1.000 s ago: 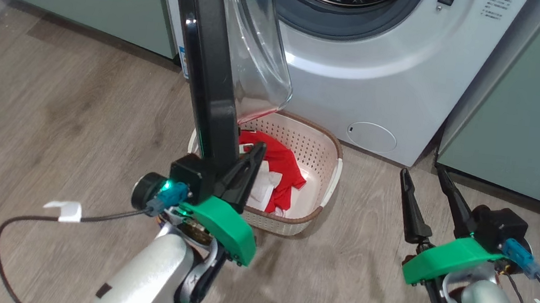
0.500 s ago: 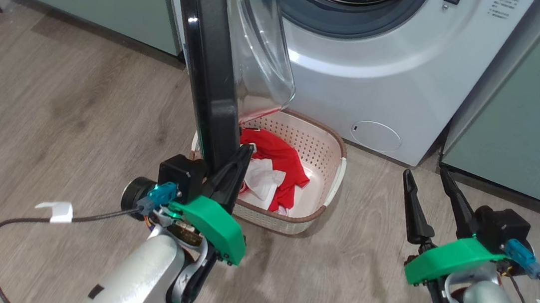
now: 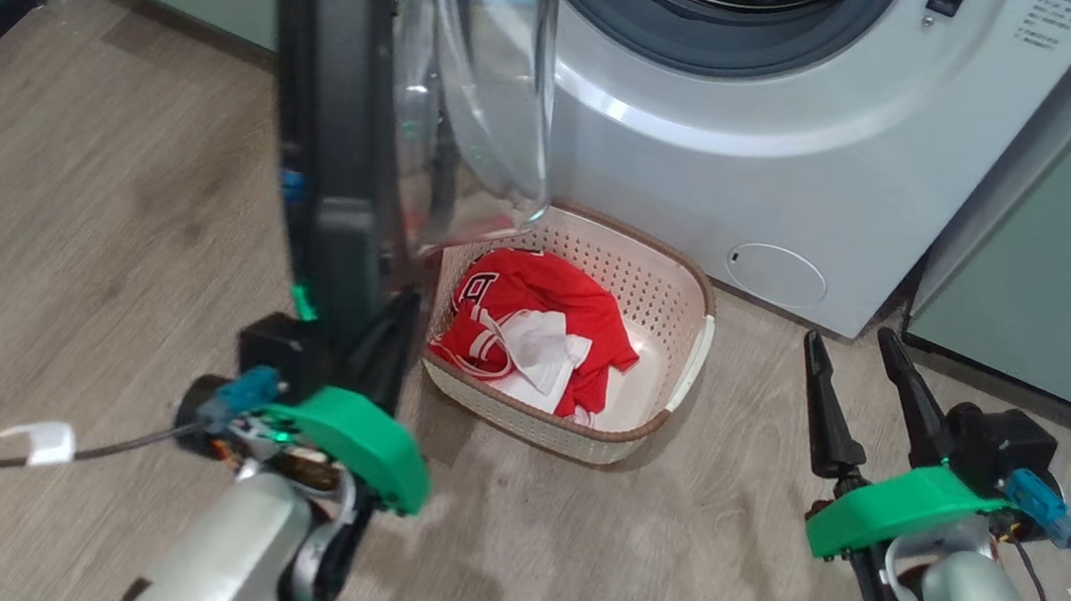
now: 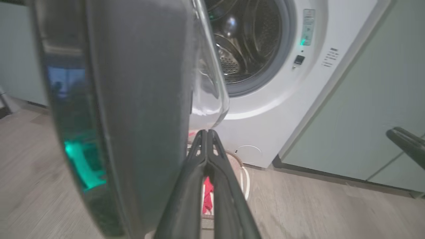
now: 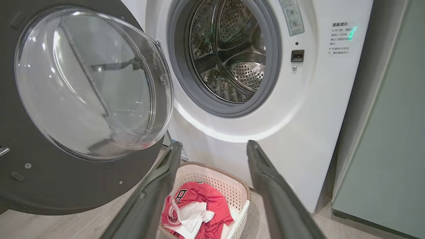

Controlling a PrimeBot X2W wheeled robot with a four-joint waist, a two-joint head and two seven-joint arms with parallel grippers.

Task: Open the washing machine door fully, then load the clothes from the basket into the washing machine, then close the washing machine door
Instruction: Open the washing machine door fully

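The washing machine door (image 3: 335,120) had swung wider, clearing the basket (image 3: 695,297) — clothes (image 3: 536,291) exposed for loading. Left gripper (image 4: 206,134), closed, empty, pressed it beside the basket; right gripper (image 3: 848,338) open.

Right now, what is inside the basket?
The clothes, a red garment bundled with a white cloth, lie in the basket; part of its pale bottom shows. Anything beneath them is covered.

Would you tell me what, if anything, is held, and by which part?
Nothing is held: the left gripper is shut, empty, beside the washing machine door; the right gripper hangs open.
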